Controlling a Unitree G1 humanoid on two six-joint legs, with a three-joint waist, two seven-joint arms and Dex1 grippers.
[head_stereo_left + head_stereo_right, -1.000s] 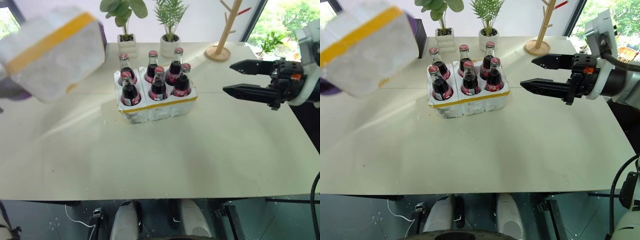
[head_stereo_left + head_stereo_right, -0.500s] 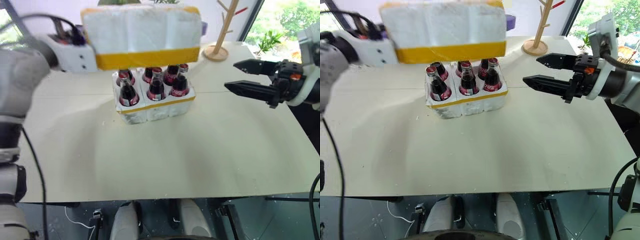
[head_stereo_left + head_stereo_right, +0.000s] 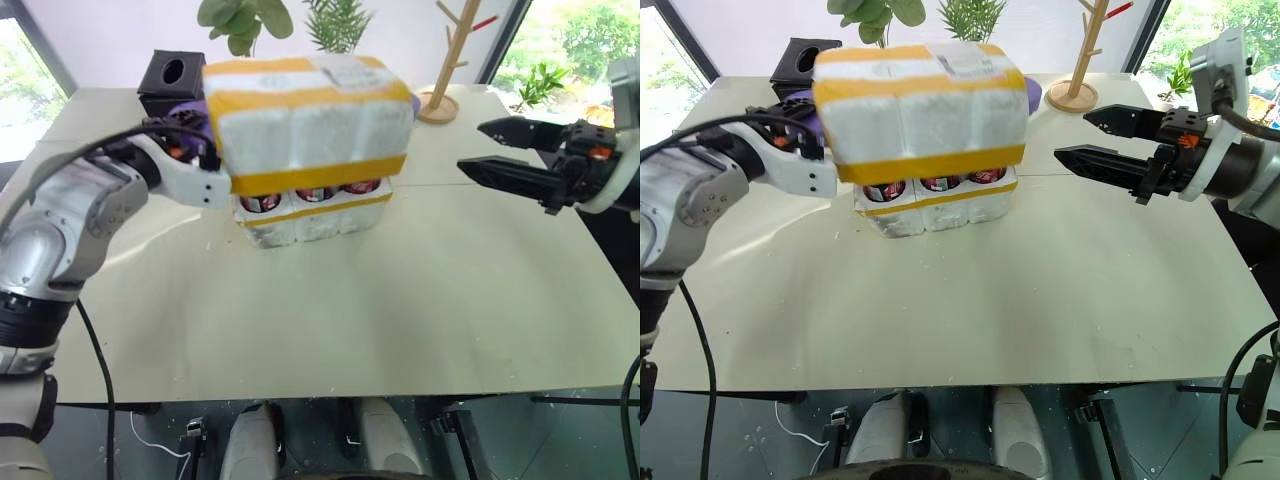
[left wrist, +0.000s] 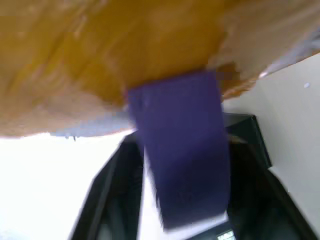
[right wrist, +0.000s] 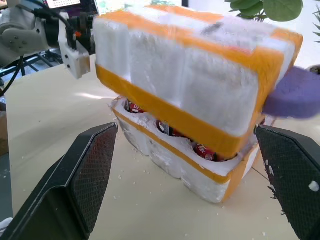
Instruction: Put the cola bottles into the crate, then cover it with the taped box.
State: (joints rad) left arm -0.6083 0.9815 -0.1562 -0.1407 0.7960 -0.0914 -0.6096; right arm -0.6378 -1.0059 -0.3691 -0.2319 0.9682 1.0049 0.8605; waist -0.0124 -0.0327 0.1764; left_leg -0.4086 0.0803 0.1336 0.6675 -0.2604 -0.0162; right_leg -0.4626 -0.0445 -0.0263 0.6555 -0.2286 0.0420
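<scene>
Right eye view — taped box (image 3: 920, 115) over cola bottles (image 3: 930, 186), crate (image 3: 935, 208).

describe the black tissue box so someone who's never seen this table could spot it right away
Start at the big taped box, the white foam shell with yellow bands near the middle of the table. Look past its far left corner, toward the table's back edge: the black tissue box stands there. It is the one small dark cube, with a round hole in its top, unlike the white foam beside it.

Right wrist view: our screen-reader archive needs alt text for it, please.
A white foam taped box sits tilted over cola bottles standing in a low foam crate on a beige table, framed by the right gripper's open black fingers.
</scene>
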